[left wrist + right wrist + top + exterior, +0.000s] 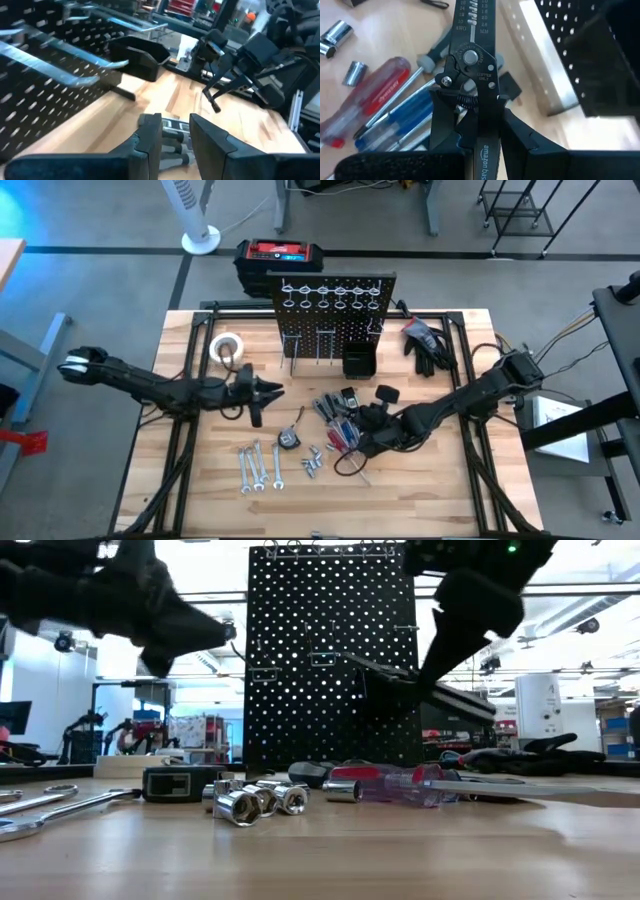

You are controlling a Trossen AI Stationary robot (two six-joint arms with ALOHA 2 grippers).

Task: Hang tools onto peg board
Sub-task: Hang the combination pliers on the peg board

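Right gripper, jaws clamped on black wire-stripper pliers above the screwdriver pile on the desk, w/ left gripper empty, in front and to the left of the upright peg board.

Wooden table — wrenches, sockets.

The peg board blurs; the pliers' handles are partly in view.
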